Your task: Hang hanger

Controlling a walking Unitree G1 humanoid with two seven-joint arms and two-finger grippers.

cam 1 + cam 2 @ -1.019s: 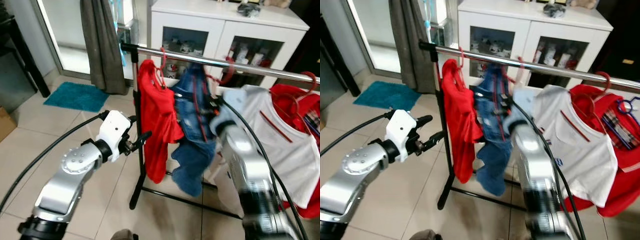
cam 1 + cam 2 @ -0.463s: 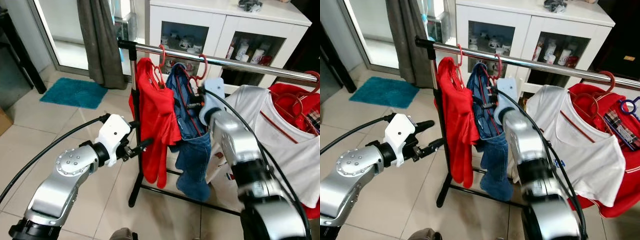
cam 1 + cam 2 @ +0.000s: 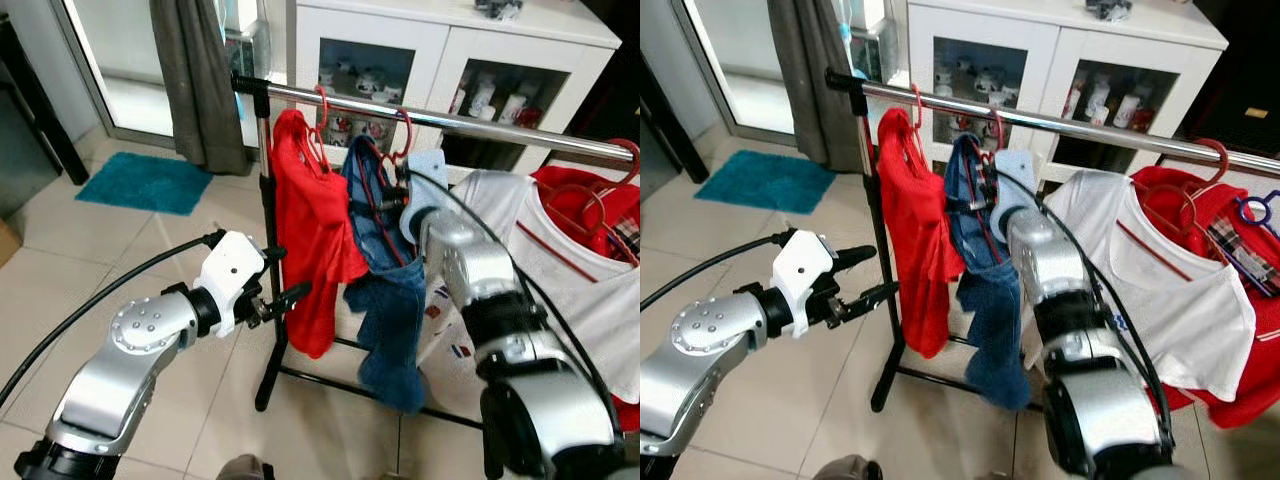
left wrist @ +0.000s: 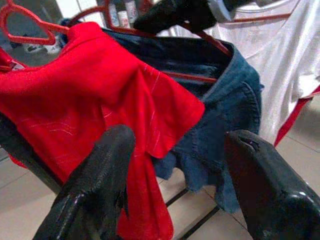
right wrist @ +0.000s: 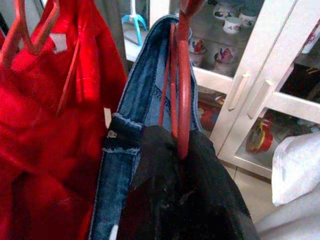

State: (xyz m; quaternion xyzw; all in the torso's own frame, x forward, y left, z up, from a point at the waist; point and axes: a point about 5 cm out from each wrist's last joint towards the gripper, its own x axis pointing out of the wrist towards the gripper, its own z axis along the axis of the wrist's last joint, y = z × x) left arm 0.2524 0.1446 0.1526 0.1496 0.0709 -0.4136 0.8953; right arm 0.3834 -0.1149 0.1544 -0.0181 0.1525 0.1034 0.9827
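Right gripper [image 5: 180, 150] seemingly gripping red hanger [image 5: 182, 90], on rail [image 3: 480, 124]

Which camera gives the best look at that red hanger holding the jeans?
The right wrist view: the hanger runs up the middle, close, with the jeans draped on it. Both eye views show its hook over the rail, small. The left wrist view shows part of its bar.

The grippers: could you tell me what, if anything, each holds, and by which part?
The right gripper holds the red hanger by its neck; the left gripper is open, holding nothing.
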